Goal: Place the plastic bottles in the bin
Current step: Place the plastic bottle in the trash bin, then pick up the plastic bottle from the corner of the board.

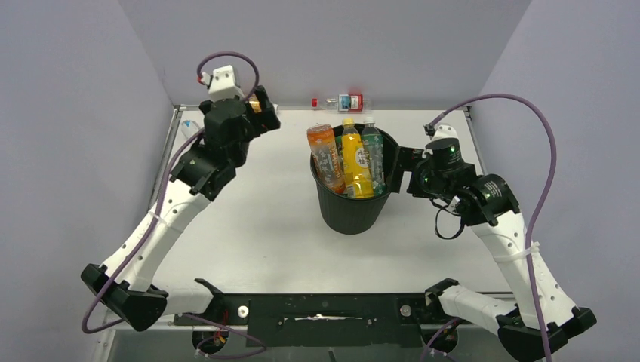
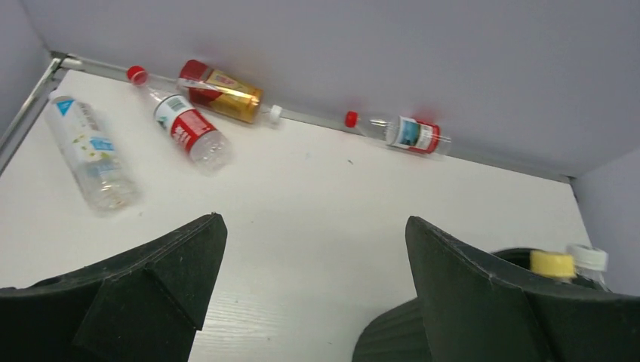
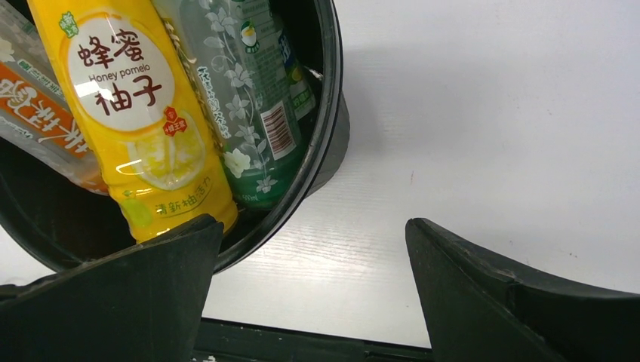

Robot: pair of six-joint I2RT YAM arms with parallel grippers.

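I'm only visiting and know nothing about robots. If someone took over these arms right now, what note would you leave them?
Left claw: open, empty, over the table near its far left corner.
Right claw: open, empty, beside the right rim of the bin.
Done: at least three bottles stand in the bin: orange bottle, yellow bottle, green-label bottle.
Left: four bottles lie along the table's far edge: blue-white bottle, red-label bottle, amber bottle, red-and-blue-label bottle.
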